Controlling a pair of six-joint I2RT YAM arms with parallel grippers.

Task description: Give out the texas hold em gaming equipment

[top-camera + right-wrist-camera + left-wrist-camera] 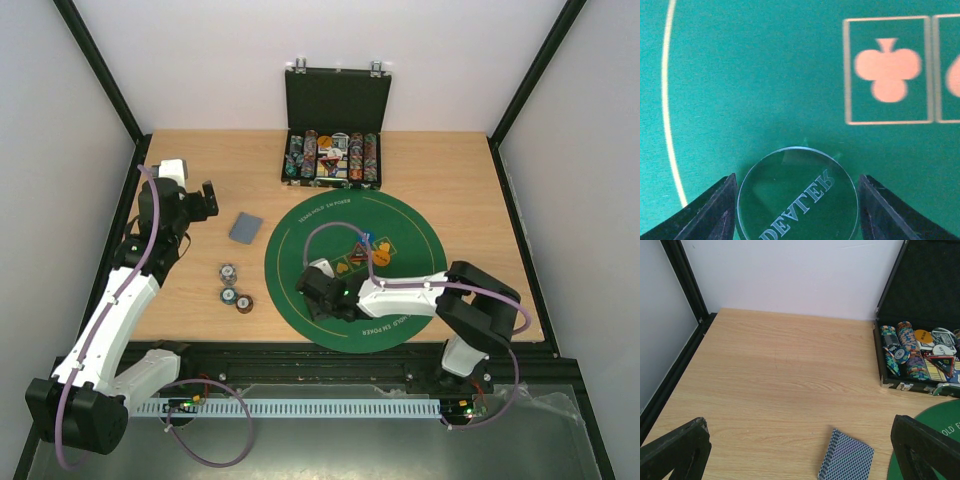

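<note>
A clear round dealer button lies flat against the green felt mat, and my right gripper is shut on its edges, low over the mat's near left part. A black-and-red triangular marker, a blue button and an orange button sit at the mat's centre. A grey-blue deck of cards lies on the wood left of the mat; it also shows in the left wrist view. Three stacks of striped chips stand nearer. My left gripper is open and empty above the table, behind the deck.
The black hinged case stands open at the back with rows of chips; it also shows in the left wrist view. The round mat fills the table's middle. A black frame rail runs along the left edge.
</note>
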